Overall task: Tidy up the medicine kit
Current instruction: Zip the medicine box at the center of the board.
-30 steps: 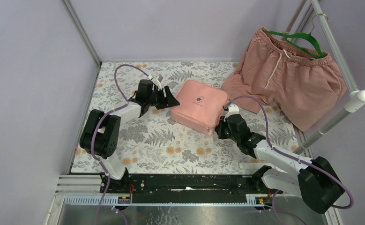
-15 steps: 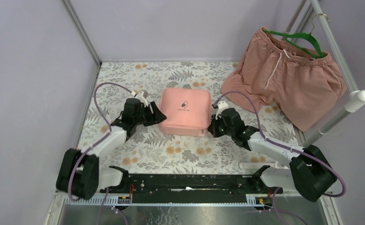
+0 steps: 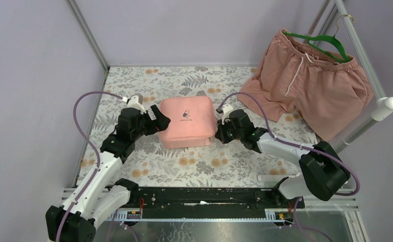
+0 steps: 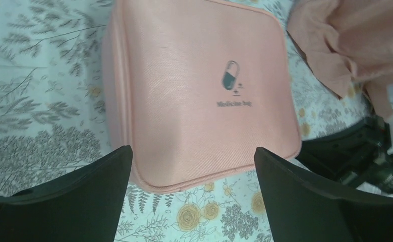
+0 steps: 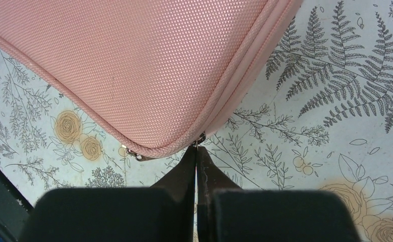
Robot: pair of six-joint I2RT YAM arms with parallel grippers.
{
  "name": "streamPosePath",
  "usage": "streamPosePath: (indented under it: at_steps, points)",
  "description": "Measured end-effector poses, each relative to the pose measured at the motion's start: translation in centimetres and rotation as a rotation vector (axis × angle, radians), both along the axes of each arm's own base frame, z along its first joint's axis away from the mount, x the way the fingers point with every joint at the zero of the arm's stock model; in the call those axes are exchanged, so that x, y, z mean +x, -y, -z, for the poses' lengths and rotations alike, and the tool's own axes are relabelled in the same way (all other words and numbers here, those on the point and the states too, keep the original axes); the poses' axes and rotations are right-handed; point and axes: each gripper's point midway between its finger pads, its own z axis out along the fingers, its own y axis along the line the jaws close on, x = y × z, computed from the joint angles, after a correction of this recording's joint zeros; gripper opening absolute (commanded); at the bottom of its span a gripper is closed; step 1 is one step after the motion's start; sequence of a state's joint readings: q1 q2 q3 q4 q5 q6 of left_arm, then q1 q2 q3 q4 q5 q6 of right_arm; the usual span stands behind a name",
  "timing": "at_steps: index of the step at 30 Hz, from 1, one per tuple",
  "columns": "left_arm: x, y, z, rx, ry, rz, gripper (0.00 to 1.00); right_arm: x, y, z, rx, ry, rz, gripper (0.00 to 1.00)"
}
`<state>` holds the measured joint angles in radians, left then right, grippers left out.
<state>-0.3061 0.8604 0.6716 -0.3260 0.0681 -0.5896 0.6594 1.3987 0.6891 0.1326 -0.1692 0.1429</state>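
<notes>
Medicine kit (image 3: 186, 122) lies flat, lid up, looks zipped, ctr of the overhead view on the floral counter (image 3: 184, 164), pill logo (image 4: 230, 75) facing up. One arm at each side of it.

Left pincer (image 3: 163, 122) is at the kit's left edge, wide open. In its wrist view the two fingers stand apart at lower left & lower right w/ the end of the case between them. It's holding nothing.

Right pincer (image 5: 197, 149) is at the kit's lower right corner, fully closed, tip right at a small metal zip pull (image 5: 200, 141). Can't tell if the tab is actually nipped or only touched. A 2nd metal bit (image 5: 131, 152) shows further left along the same seam, prob another slider.

Pink shorts (image 3: 310, 83) hang upper right on a green hanger (image 3: 325, 40), apart from the kit, not part of the job.

Handling, my guess:
- Soft woven shell w/ piped edges, light-looking.
- It'll likely slide on the counter when the zip is tugged & dent if squeezed mid-panel.
- Outside isn't fragile; contents unknown.
- Best holds are the zip tab for opening, plus a firm pinch on the piped rim or side wall at the far end to pin it.
- The flat top gives nothing to grab.
</notes>
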Motion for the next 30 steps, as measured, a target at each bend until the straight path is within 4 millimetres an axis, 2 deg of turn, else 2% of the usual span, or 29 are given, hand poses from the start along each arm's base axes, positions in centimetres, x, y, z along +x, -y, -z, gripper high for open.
streamPosePath:
  at_steps: [2,4,8,11,16,23,26,30]
  points:
    - [0.0,0.8,-0.9,0.01,0.036,0.046,0.99,0.0,0.0,0.1,0.004,0.003,0.001,0.0]
    - [-0.7,2.5,-1.0,0.048,0.061,0.135,0.99,0.0,-0.1,0.2,0.009,0.004,0.001,0.0]
    - [-3.6,7.1,-0.1,0.199,0.131,0.387,0.99,0.0,-0.2,0.1,0.02,0.004,0.003,0.0]
    - [-5.1,9.1,-0.1,0.33,0.238,0.555,0.99,-0.1,-0.2,0.1,0.023,0.001,0.005,0.0]
    - [-5.7,10.5,0.4,0.555,0.439,0.762,0.97,-0.1,-0.2,0.1,0.025,-0.001,0.006,0.0]
    - [-5.2,12.6,4.8,0.906,0.555,0.983,0.96,-0.1,-0.2,0.1,0.026,-0.004,0.007,0.0]
    - [-4.5,12.8,6.1,0.985,0.565,1.006,0.92,-0.1,-0.2,0.1,0.027,-0.005,0.006,0.0]
    - [-3.2,13.0,6.0,1.045,0.607,0.98,0.91,-0.3,-0.4,0.1,0.038,-0.014,-0.001,0.0]
